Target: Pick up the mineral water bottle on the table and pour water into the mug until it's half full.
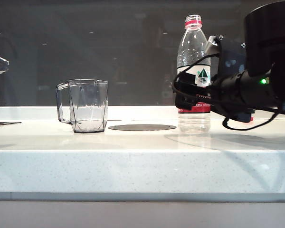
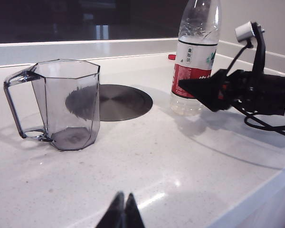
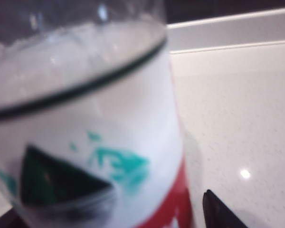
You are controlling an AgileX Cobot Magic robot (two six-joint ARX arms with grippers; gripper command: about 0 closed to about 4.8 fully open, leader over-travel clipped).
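Observation:
The mineral water bottle (image 1: 194,52) stands upright on the table (image 1: 142,161) at the right, with its mouth uncapped. My right gripper (image 1: 180,92) is open at its white-and-red label. In the right wrist view the bottle (image 3: 85,118) fills the space between the fingers, and one dark fingertip (image 3: 218,213) stays just clear of it. From the left wrist view the bottle (image 2: 197,28) and the right gripper (image 2: 190,88) show at label height. The mug (image 1: 88,105) stands to the left and looks empty. The left gripper (image 2: 124,199) is shut above the table, near the mug (image 2: 66,104).
A flat dark round disc (image 1: 142,127) lies in the counter between mug and bottle. A small red cap-like thing (image 2: 171,57) lies on the table beside the bottle. A low white ledge runs along the back, and the thick front edge is near.

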